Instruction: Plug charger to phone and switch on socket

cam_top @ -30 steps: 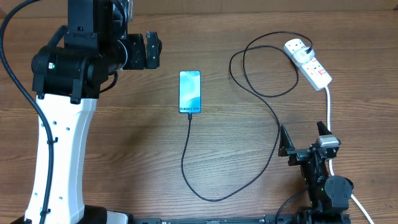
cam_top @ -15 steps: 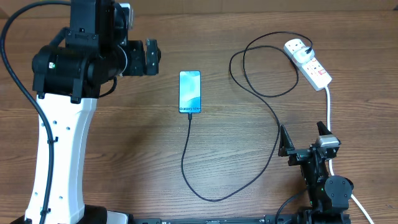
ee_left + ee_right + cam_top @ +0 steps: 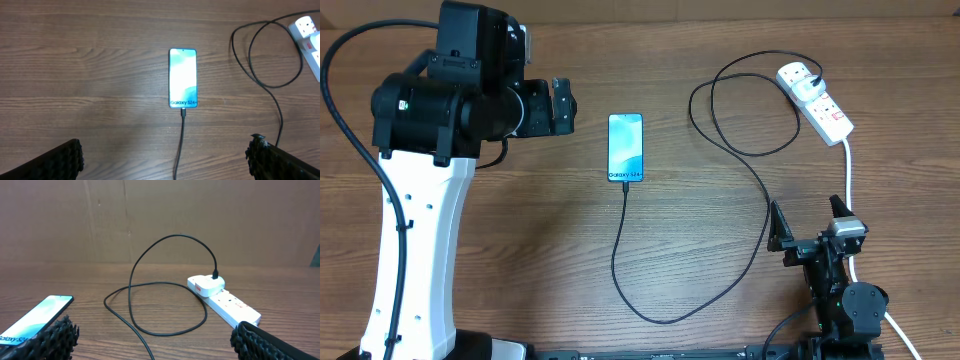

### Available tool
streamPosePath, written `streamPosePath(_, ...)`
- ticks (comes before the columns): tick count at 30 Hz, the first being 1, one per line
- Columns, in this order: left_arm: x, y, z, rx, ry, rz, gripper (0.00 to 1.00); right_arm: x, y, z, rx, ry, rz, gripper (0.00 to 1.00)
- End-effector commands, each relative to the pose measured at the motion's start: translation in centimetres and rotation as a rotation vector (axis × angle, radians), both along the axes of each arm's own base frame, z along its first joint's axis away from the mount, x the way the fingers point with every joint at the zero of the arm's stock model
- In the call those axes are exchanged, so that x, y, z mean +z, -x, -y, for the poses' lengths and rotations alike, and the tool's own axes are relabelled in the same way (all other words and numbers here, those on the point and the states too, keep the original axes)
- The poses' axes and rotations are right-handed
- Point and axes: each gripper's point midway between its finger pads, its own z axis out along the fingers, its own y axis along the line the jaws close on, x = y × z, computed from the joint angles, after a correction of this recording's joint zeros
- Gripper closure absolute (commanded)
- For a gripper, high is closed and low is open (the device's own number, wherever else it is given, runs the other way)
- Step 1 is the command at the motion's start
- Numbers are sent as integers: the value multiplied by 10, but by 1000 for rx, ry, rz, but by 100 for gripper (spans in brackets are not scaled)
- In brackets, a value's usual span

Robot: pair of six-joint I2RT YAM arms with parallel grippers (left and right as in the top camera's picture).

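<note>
The phone (image 3: 626,147) lies flat mid-table, screen lit, with the "Galaxy" text at its near end. The charger cable (image 3: 660,318) has its tip in the phone's near end, loops across the table and ends at a plug (image 3: 798,74) seated in the white socket strip (image 3: 823,108) at the far right. My left gripper (image 3: 561,107) is open and empty, left of the phone. In the left wrist view its open jaws (image 3: 165,162) hang above the cable, with the phone (image 3: 183,77) ahead. My right gripper (image 3: 807,215) is open and empty, well short of the socket (image 3: 231,305).
The socket's thick white lead (image 3: 848,170) runs from the strip toward the front edge, past my right gripper. The cable forms a wide loop (image 3: 150,287) between the phone (image 3: 35,317) and the socket. A brown board stands behind the table.
My left arm has shifted slightly, its gripper moving a little toward the front of the table. Phone, cable, socket and right arm have not moved.
</note>
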Motion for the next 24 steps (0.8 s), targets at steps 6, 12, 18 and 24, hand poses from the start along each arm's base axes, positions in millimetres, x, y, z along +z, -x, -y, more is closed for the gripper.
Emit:
streamPosePath(6, -26, 23, -4, 14, 4, -52, 0, -1, 0, 2, -12, 2, 8, 0)
streamPosePath(12, -59, 43, -9, 19, -9, -87, 0, -1, 0, 2, -12, 2, 8, 0)
streamPosePath(18, -85, 48, -13, 28, -17, -40, 0, -1, 0, 2, -12, 2, 8, 0)
streamPosePath(24, -107, 52, -13, 23, 5, 35, 0, -1, 0, 2, -12, 2, 8, 0)
